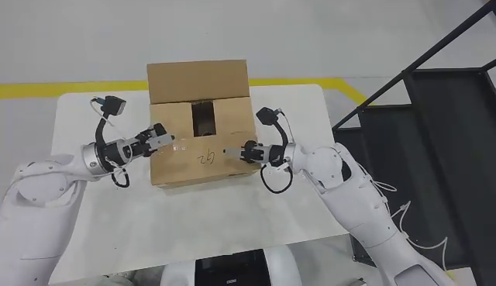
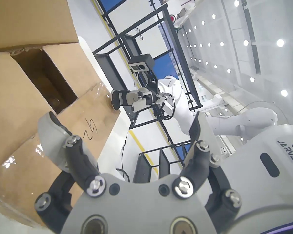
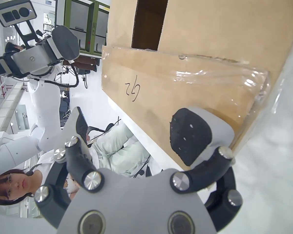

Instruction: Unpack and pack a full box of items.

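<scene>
While left fingers (image 2: 51, 132) and right fingers (image 3: 193, 135) gape empty at its sides, the box (image 1: 178, 170) bears handwritten "G2" (image 3: 133, 90)

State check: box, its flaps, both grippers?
Box: upright, partly open on top.
Far flap: raised.
Near flap: folded down over the top.
Left gripper: open, at one end of the folded-down flap.
Right gripper: open, at the other end.

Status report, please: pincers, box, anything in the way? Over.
Both open: left pincer at box left edge, right pincer at its near right corner. Far flap open, near flap down. Nothing seen in the way.
</scene>
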